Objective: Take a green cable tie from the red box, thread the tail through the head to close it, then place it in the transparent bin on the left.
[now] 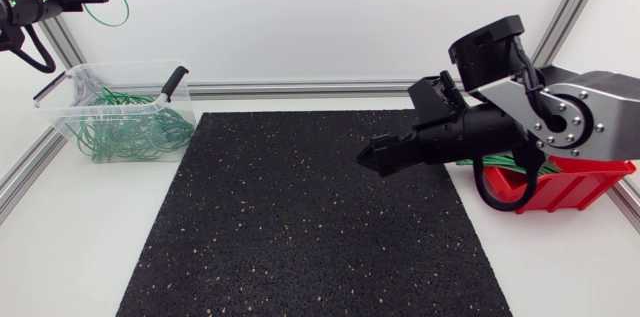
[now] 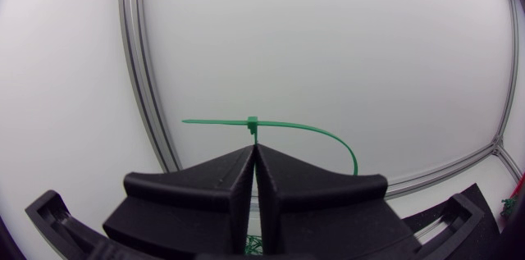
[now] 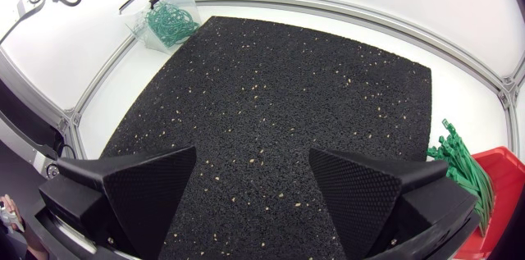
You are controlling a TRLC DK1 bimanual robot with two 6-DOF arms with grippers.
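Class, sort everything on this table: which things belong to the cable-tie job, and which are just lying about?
Belongs to the job: green cable tie, pinched in the left gripper; red box of spare ties; transparent bin holding looped ties; right gripper, open.

Just lying about: black speckled mat.

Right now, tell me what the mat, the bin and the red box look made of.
Mat: likely rubber granulate, matte black with pale specks. Bin: clear glossy plastic; ties show through its walls. Red box: probably moulded plastic, smooth, uniform colour.
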